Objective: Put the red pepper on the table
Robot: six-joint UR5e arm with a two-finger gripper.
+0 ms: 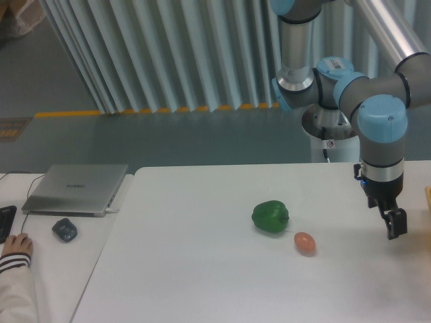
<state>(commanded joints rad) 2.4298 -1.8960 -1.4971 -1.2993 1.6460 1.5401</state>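
The red pepper is out of view in this frame. The white table (202, 269) fills the lower middle and right of the camera view. My gripper (394, 226) hangs from the blue-and-grey arm over the table's right side, pointing down, well above the surface. It is well to the right of the other objects. Its dark fingers (395, 221) stand apart, so the gap between them shows, and nothing shows in them.
A green pepper (271, 217) lies near the table's middle, with an orange-tan egg-shaped object (305, 242) just right of it. On the lower desk at left are a grey laptop (75, 188), a mouse (64, 229) and a person's hand (15, 245).
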